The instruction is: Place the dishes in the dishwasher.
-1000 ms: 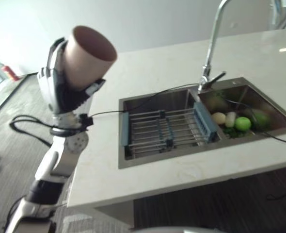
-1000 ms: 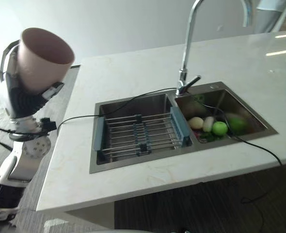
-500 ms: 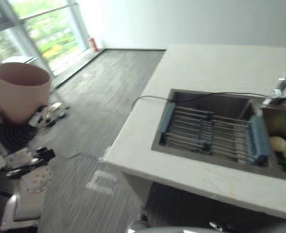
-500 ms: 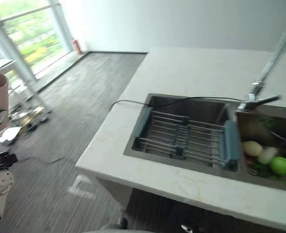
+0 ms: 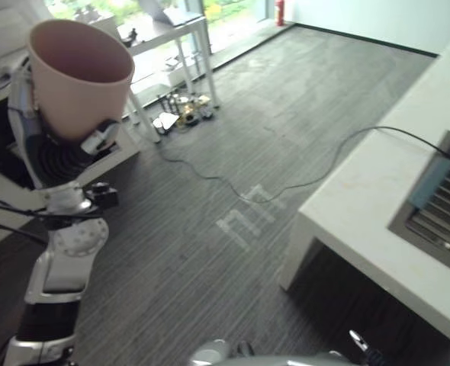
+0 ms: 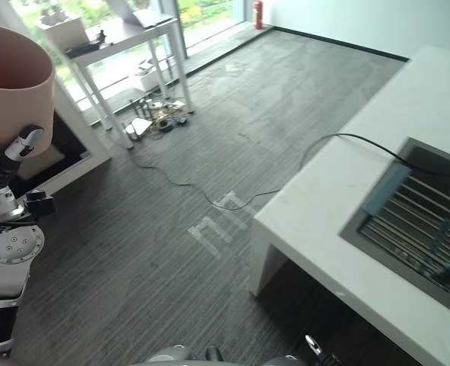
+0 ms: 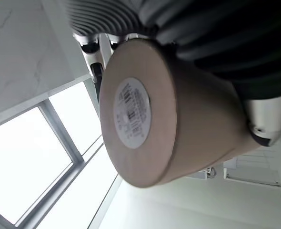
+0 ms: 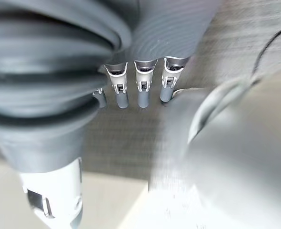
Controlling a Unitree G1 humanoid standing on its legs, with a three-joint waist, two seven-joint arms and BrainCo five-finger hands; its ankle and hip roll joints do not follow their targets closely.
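Cup (image 5: 80, 76), pale pink and tapered, sits mouth-up and empty in the left hand (image 5: 57, 156), raised high at the robot's left side over the grey plank floor (image 5: 233, 152). The left wrist view looks at the cup's base, which carries a round label, and the hand's fingers and thumb are curled round its wall. The right hand (image 8: 131, 90) hangs with its fingers straight and relaxed, holding nothing, above the floor.

By my reading the step in hand is the carry: the cup is clear of the white bench (image 6: 347, 206) and its steel sink (image 6: 423, 221), where a wire drying rack (image 6: 431, 229) with blue ends lies bare. The dishwasher is partly in view at the left, so the next move calls for bringing the cup to it and keeping the cup firmly held until a rack is in reach. A small white table (image 6: 126, 38) stands by the window, well apart from the bench.
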